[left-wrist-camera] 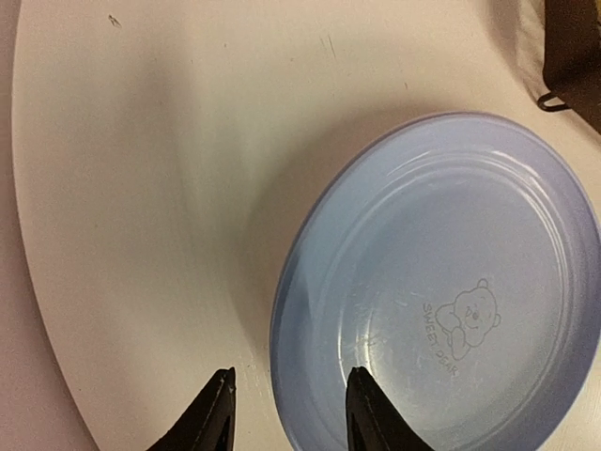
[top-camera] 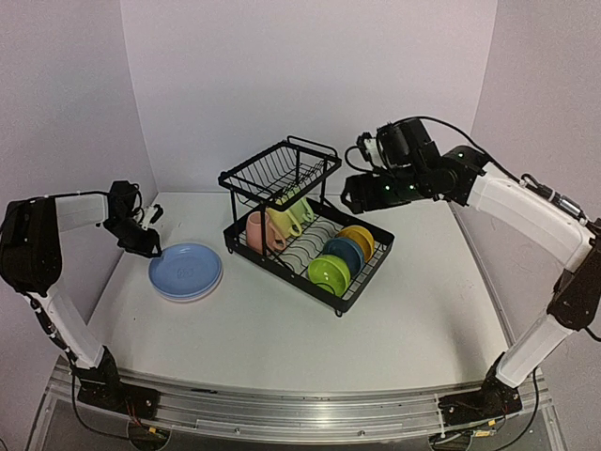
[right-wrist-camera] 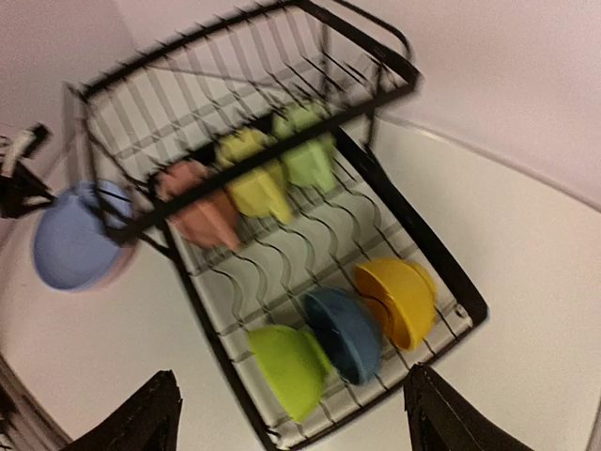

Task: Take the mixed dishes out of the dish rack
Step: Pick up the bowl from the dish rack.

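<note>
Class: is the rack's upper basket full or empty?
Empty: the upper basket shows only bare wires; mugs and bowls sit in the lower tray.

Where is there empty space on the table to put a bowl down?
Biggest bare patch: the table in front, between the dish rack, the blue plate and the near edge. Another lies right of the rack. Crowded: inside the rack, bowls and mugs packed close.
</note>
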`<state>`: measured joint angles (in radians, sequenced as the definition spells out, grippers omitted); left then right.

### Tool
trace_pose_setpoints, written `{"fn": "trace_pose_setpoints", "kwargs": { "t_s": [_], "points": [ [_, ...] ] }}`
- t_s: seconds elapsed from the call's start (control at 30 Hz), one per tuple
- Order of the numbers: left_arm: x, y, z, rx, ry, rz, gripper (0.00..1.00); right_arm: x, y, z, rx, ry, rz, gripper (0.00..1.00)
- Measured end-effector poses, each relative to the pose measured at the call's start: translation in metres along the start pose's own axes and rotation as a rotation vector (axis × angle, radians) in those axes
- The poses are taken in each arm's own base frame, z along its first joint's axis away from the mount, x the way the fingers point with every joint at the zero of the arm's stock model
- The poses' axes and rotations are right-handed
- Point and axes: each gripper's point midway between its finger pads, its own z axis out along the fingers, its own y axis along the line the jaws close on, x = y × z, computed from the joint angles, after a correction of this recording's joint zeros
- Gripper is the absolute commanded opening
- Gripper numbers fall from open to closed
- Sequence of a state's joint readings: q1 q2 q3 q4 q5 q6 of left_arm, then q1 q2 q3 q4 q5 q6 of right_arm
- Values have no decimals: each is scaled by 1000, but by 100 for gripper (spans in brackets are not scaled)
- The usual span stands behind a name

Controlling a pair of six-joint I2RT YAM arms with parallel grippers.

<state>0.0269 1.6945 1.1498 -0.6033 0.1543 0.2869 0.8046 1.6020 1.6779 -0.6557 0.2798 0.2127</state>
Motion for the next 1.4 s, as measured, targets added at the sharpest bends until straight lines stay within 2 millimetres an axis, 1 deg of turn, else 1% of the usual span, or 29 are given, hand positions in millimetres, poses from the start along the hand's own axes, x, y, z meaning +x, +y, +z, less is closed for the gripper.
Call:
{"fn": "trace_pose_setpoints", "kwargs": {
  "t_s": [0.07, 0.1, 0.13, 0.17, 0.23, 0.27, 0.33, 0.4, 0.5, 0.7, 0.8, 0.87, 0.97, 1.0, 1.07, 1.13, 1.2, 1.27, 1.4],
  "points": [
    [-8, 0, -10, -4, -31, 8, 47, 30, -36, 15, 92, 95, 19, 60],
    [-14, -1, -17, -5, -53, 12, 46, 48, -46, 23, 126, 147, 14, 57],
    [-21, -1, -25, -6, -78, 15, 46, 64, -51, 30, 147, 197, 3, 54],
    [-28, -1, -33, -9, -105, 19, 44, 81, -54, 36, 164, 247, -13, 51],
    [-38, -2, -46, -10, -150, 26, 44, 105, -54, 48, 176, 320, -40, 50],
    [-42, -3, -52, -10, -169, 29, 44, 114, -53, 52, 176, 349, -53, 51],
    [-46, -5, -59, -7, -190, 31, 44, 125, -49, 62, 162, 381, -67, 53],
    [-47, -6, -61, 2, -197, 28, 43, 131, -41, 71, 133, 385, -82, 54],
    [-44, -8, -59, 13, -190, 13, 43, 134, -32, 78, 105, 370, -103, 57],
    [-36, -11, -52, 29, -175, -3, 42, 144, -12, 98, 69, 358, -173, 56],
    [-30, -13, -47, 38, -161, -8, 40, 153, -7, 110, 69, 368, -205, 55],
    [-25, -14, -44, 44, -151, -15, 37, 159, -6, 117, 75, 379, -226, 54],
    [-17, -14, -36, 43, -139, -25, 34, 168, -6, 126, 98, 397, -263, 46],
    [-13, -15, -33, 43, -132, -29, 34, 170, -7, 128, 111, 398, -278, 40],
    [-5, -15, -27, 43, -116, -33, 33, 170, -11, 130, 144, 394, -295, 33],
    [0, -16, -23, 45, -107, -36, 32, 167, -16, 130, 177, 381, -309, 29],
    [3, -16, -20, 46, -106, -39, 31, 165, -19, 131, 204, 372, -324, 25],
    [5, -16, -18, 46, -105, -42, 30, 164, -22, 130, 228, 369, -342, 18],
    [6, -16, -16, 45, -109, -43, 29, 167, -26, 128, 284, 376, -407, 8]
  ]
}}
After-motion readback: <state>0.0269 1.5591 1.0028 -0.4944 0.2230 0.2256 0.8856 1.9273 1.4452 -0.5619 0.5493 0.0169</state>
